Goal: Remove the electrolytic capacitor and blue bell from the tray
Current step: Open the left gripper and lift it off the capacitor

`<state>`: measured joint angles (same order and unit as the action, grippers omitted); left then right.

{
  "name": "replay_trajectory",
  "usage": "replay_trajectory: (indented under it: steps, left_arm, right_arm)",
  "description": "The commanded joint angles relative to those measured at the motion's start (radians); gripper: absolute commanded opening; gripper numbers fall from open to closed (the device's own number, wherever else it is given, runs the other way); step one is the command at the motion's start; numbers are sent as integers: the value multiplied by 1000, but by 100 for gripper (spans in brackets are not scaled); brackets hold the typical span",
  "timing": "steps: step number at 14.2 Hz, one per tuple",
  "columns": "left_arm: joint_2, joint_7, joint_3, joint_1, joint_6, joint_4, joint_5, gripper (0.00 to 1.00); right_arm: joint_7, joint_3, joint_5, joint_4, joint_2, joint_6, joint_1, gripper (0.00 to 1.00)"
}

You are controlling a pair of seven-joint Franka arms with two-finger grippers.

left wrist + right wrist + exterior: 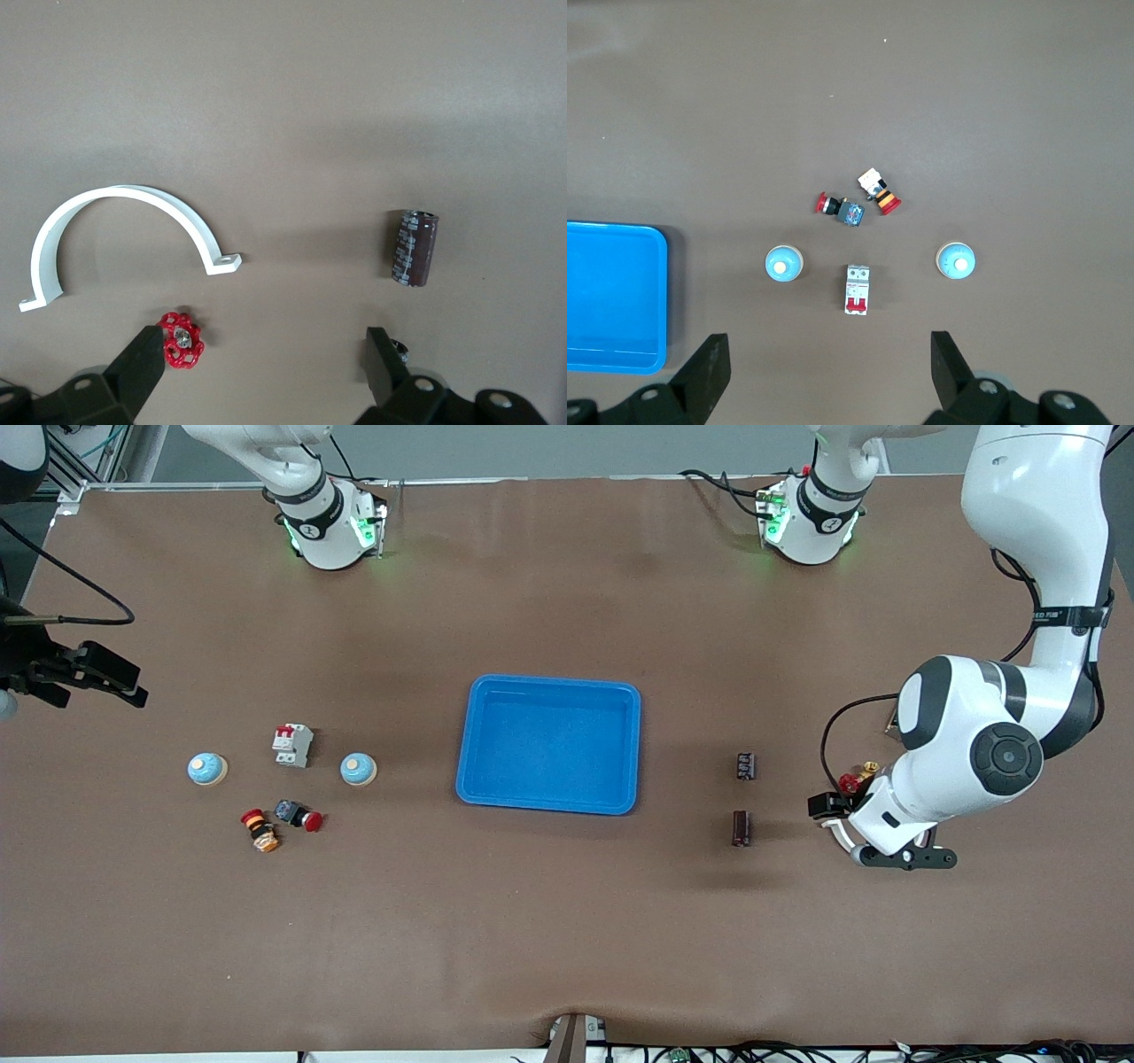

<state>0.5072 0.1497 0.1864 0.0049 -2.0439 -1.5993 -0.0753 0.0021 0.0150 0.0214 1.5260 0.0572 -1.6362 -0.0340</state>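
Two dark capacitors [746,766] [741,828] lie between the blue tray [549,802] and the left arm's end of the table. Two pale blue bells [207,769] [358,770] stand toward the right arm's end. My left gripper [864,828] hangs open and empty over small parts beside the capacitors. Its wrist view shows one capacitor [415,247] ahead of the gripper [263,363]. My right gripper [115,677] is open, high over the right arm's end of the table. Its wrist view shows both bells [784,265] [955,260] ahead of the gripper [830,367].
A white circuit breaker [292,745] stands between the bells, with two push buttons [260,830] [298,815] nearer the camera. A red valve handle [848,782], a brass part [868,769] and a white pipe clamp [124,239] lie under the left gripper.
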Motion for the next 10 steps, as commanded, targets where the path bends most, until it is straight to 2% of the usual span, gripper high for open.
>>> replay_trajectory:
  steps: [1, 10]
  left_arm:
    - [-27, -45, 12, 21, 25, -16, 25, 100]
    - [-91, -52, 12, 35, 129, -16, 26, 100]
  right_arm:
    - [-7, 2, -9, 0, -14, 3, -1, 100]
    - [-7, 2, -11, 0, -11, 3, 2, 100]
